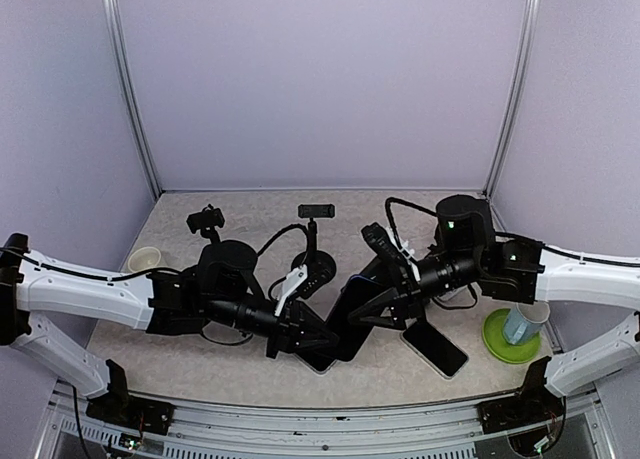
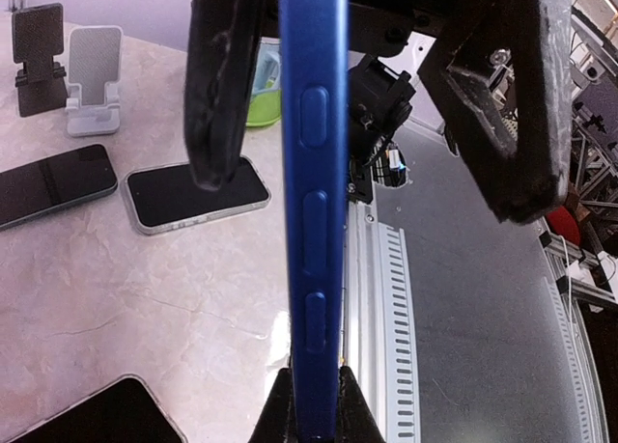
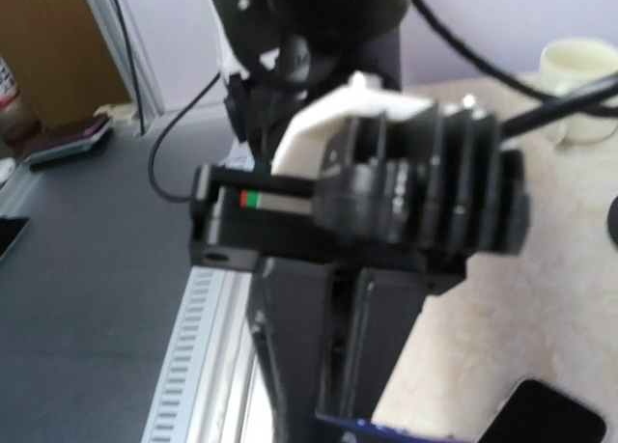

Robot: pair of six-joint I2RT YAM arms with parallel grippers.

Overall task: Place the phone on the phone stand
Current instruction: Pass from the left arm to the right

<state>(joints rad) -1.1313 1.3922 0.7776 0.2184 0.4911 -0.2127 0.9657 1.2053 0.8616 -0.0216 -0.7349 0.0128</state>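
Two arms meet mid-table. We see left gripper (image 2: 311, 404) clamping slim blue-edged phone (image 2: 311, 221), long axis running outward; right gripper (image 1: 372, 314) alongside, grip unclear; white phone stand (image 2: 92, 81) beyond.

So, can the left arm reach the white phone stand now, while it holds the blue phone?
Probably not. The left gripper is shut on the blue phone, but the right arm blocks the way to the white phone stand across the table.

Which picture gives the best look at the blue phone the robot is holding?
The left wrist view: the blue phone fills it edge-on, side buttons clear, between the left hand's fingers. From above, the phone is a dark shape half hidden between both hands. The right wrist view shows only a blue sliver at the bottom.
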